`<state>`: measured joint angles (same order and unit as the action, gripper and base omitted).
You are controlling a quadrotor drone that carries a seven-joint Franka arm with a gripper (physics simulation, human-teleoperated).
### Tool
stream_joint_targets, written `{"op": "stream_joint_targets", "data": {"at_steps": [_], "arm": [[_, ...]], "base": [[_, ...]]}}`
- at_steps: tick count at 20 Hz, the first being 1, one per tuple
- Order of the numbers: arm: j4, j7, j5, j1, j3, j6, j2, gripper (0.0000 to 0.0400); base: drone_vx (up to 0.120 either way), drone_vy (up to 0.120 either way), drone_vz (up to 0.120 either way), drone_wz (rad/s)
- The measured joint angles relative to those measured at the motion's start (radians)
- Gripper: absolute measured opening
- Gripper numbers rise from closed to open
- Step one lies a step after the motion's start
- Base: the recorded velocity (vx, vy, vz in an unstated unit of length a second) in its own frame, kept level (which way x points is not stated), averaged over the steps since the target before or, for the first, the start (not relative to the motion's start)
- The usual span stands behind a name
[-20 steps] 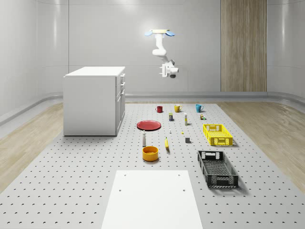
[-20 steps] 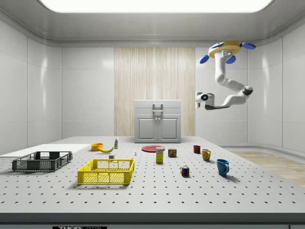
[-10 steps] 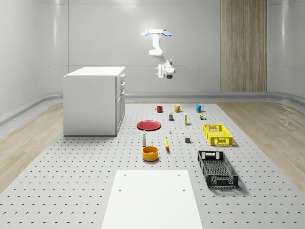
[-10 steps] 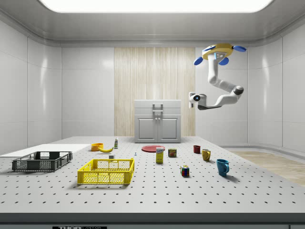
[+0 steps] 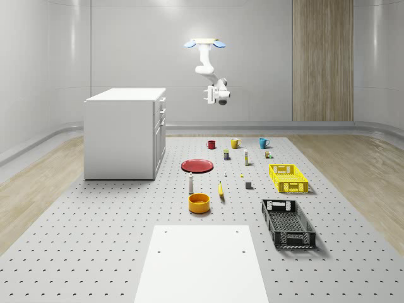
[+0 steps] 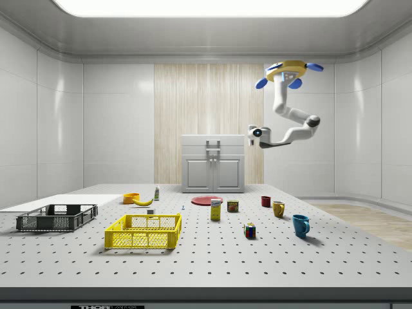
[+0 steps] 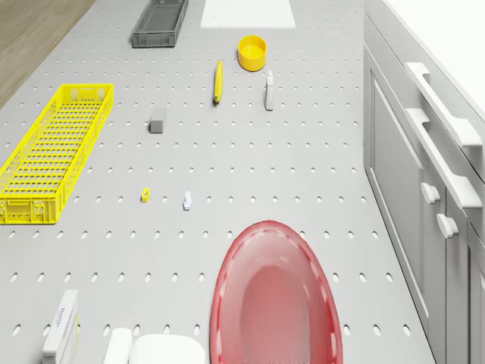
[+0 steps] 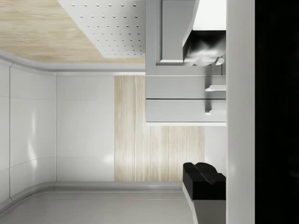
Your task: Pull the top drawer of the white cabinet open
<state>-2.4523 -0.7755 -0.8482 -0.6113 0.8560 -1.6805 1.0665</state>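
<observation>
— You've got open air between the gripper (image 6: 252, 133) and the white cabinet (image 5: 124, 134); nothing hangs in that gap.

— And below?

— The red plate (image 7: 274, 299) lies on the table just beside the cabinet's front, with the mugs (image 5: 235, 143) farther off. All low, well beneath you.

We see the drone (image 5: 204, 43) hovering high in the air, its blue rotors tilted. The white arm (image 6: 283, 116) hangs from its underside, drops to an elbow and then bends sideways, so the forearm runs roughly horizontal. In the side view the wrist points toward that view's left, with the gripper (image 6: 252, 134) at the arm's end; in the whole-scene view the gripper (image 5: 208, 95) sits below the drone. We see a dark fingertip (image 8: 203, 179) in the wrist view
</observation>
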Motion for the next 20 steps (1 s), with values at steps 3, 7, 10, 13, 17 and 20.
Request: {"op": "stream_joint_targets", "data": {"at_steps": [3, 7, 10, 13, 17, 20], "arm": [[-0.001, -0.006, 0.007, -0.008, 0.003, -0.008, 0.009, 0.0305], [-0.003, -0.013, 0.015, -0.018, 0.006, -0.017, 0.019, 0.0305], [-0.004, -0.018, 0.022, -0.025, 0.008, -0.024, 0.027, 0.0305], [-0.004, -0.023, 0.028, -0.032, 0.01, -0.03, 0.035, 0.0305], [-0.006, -0.029, 0.035, -0.04, 0.013, -0.038, 0.044, 0.0305], [-0.007, -0.034, 0.041, -0.046, 0.015, -0.044, 0.051, 0.0305]], "base": [[0.12, 0.0, 0.0, 0.0], [0.12, 0.0, 0.0, 0.0], [0.12, 0.0, 0.0, 0.0], [0.12, 0.0, 0.0, 0.0], [0.12, 0.0, 0.0, 0.0], [0.12, -0.12, 0.0, 0.0]]}}
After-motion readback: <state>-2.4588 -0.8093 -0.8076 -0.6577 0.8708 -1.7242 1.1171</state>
